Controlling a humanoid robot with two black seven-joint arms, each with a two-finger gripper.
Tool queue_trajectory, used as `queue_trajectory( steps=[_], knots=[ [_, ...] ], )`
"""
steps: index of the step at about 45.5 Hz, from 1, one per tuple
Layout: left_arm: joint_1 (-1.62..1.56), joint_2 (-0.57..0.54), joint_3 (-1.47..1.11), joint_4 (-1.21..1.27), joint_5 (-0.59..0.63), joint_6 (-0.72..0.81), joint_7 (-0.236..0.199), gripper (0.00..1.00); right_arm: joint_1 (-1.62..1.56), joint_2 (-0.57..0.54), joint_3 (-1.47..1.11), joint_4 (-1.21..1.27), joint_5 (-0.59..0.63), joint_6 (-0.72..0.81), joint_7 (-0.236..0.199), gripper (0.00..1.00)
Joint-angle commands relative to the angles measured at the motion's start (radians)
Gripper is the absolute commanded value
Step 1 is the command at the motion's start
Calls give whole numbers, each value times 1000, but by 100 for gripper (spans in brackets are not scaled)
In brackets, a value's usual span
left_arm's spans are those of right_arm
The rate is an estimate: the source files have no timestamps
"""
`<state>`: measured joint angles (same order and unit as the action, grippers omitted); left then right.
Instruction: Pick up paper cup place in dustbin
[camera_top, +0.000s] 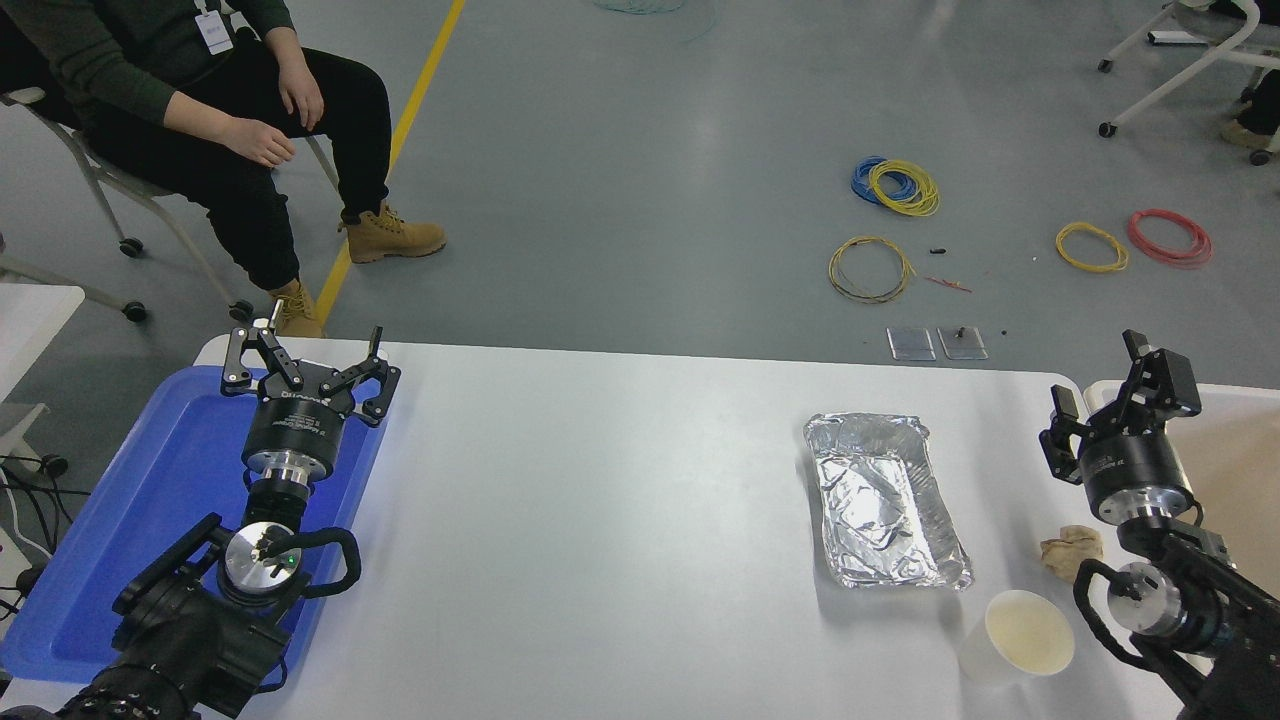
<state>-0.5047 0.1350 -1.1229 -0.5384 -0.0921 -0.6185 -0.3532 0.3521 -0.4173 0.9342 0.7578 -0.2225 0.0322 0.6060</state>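
cup: paper cup upright, white, tapered, just left of my right arm, nearer than the gripper
right gripper: open, empty, beside dustbin
left gripper: open, empty

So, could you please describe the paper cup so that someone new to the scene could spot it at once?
Start at the white table and go to its near right corner, just in front of the foil tray. The paper cup stands there, beside the right arm. It is small, round and white with a cream inside, unlike the crumpled tan paper ball behind it.
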Motion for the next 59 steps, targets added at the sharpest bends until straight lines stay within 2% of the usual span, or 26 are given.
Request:
queue_trajectory(
  steps=[1, 59],
  knots=[
    [-1, 0, 0, 0, 0, 0, 0, 100, -1, 0, -2, 0, 0, 0, 0, 100],
    [0, 0, 0, 0, 0, 0, -1, 100, 82, 0, -74, -9, -3, -2, -2, 100]
  ],
)
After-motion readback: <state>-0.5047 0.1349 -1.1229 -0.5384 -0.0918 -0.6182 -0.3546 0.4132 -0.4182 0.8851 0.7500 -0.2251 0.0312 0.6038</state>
